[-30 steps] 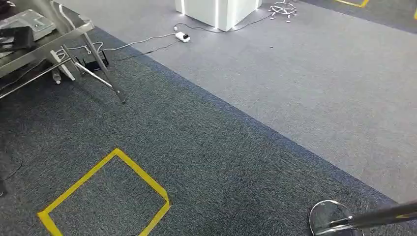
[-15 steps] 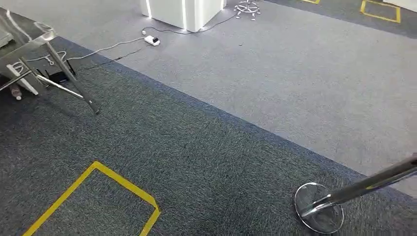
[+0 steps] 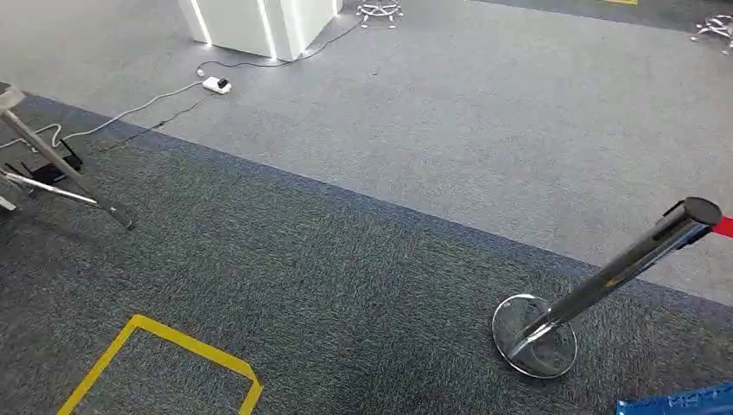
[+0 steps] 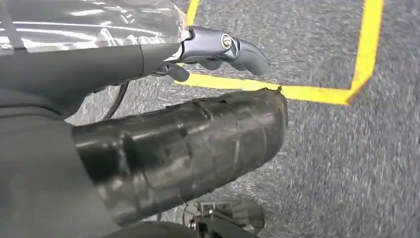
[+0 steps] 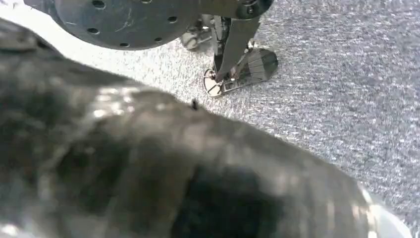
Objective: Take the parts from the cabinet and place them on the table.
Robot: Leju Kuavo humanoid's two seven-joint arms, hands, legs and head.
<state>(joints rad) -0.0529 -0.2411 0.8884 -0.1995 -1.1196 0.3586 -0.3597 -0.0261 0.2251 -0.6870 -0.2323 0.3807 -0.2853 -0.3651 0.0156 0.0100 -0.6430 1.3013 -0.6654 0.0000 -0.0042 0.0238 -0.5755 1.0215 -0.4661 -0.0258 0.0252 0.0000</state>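
My left hand had its dark fingers and the thick thumb apart, with nothing held between them. The hand hung low over the dark carpet, close above a corner of yellow tape.

My right hand was a dark blurred mass very near the camera. I cannot tell if its fingers were apart or together, or if they held something.

On the near right of the floor a chrome barrier post stood on its round base, with a red belt at its top. A corner of a blue cabinet lay just beside the base, nearer to me. At the far left were metal table legs. Farther, on the lighter carpet, a white power strip with its cable lay before a white stand.
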